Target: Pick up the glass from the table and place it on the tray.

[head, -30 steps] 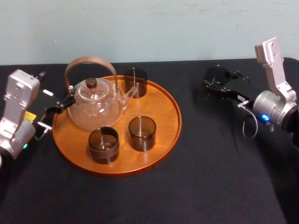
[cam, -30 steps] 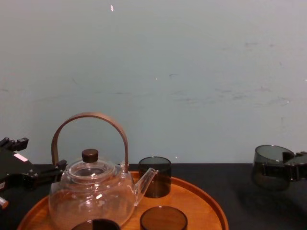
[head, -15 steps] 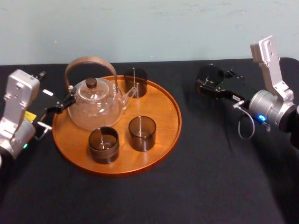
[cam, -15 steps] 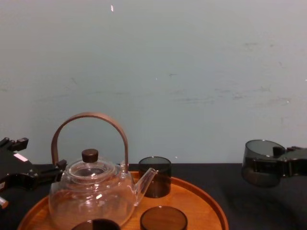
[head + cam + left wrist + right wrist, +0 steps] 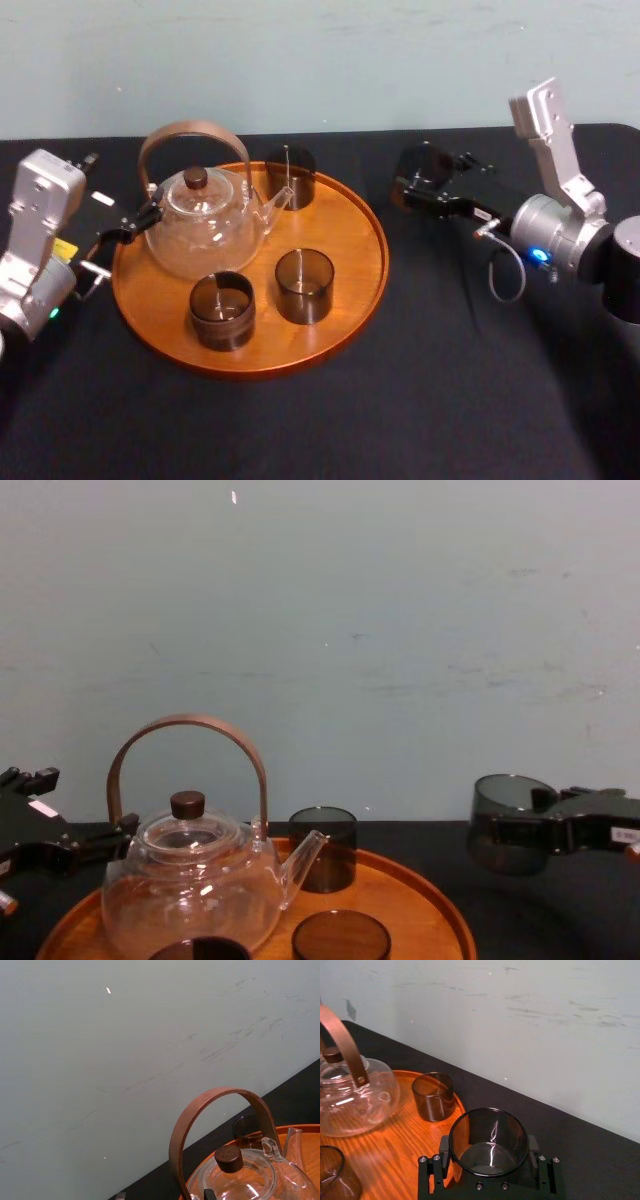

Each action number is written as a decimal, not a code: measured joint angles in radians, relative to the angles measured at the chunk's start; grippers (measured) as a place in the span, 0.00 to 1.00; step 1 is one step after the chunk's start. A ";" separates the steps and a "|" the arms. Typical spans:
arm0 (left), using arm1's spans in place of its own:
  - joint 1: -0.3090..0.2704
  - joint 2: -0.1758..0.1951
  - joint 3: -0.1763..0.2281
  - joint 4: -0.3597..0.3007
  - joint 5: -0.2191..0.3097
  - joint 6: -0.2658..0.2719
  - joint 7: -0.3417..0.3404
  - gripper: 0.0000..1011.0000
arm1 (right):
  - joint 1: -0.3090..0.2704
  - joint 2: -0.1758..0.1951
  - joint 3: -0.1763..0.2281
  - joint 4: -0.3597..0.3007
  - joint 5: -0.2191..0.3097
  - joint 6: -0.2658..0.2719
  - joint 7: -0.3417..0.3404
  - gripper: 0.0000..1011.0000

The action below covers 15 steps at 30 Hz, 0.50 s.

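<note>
Right pincer (image 5: 412, 190), mid-right of frame: clamped around smoky glass (image 5: 425, 160), near tray (image 5: 345, 230) rim. Left pincer (image 5: 125, 228) parked, left edge.

A clear glass teapot (image 5: 203, 238) with a dark lid knob and an arched brown handle stands upright, its spout reaching toward the far smoky cup (image 5: 290, 178), with the near left cup (image 5: 222, 311) and near right cup (image 5: 304, 287) just in front, and a pale scuffed wall (image 5: 330, 60) behind.

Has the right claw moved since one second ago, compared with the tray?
Yes. The right claw, shut on the glass, has moved to the robot's left, closer to the tray rim. The left claw sits parked beside the teapot.
</note>
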<state>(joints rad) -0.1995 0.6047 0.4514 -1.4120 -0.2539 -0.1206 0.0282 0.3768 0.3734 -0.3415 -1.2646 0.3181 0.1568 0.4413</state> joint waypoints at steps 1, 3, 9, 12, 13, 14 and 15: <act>0.000 0.000 0.000 0.000 0.000 0.000 0.000 1.00 | 0.001 -0.001 -0.003 0.001 0.000 0.000 0.001 0.89; 0.000 0.000 0.000 0.000 0.000 0.000 0.000 1.00 | 0.008 -0.008 -0.014 0.008 0.000 -0.002 0.004 0.89; 0.000 0.000 0.000 0.000 0.000 0.000 0.000 1.00 | 0.027 -0.023 -0.040 0.028 -0.004 -0.005 0.010 0.89; 0.000 0.000 0.000 0.000 0.000 0.000 0.000 1.00 | 0.043 -0.033 -0.052 0.048 -0.005 -0.009 0.016 0.89; 0.000 0.000 0.000 0.000 0.000 0.000 0.000 1.00 | 0.047 -0.036 -0.054 0.053 -0.005 -0.010 0.017 0.89; 0.000 0.000 0.000 0.000 0.000 0.000 0.000 1.00 | 0.050 -0.038 -0.056 0.058 -0.005 -0.010 0.019 0.89; 0.000 0.000 0.000 0.000 0.000 0.000 0.000 1.00 | 0.053 -0.040 -0.059 0.062 -0.005 -0.011 0.020 0.89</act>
<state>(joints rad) -0.1996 0.6047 0.4514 -1.4120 -0.2539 -0.1206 0.0282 0.4296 0.3331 -0.4000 -1.2031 0.3131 0.1461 0.4617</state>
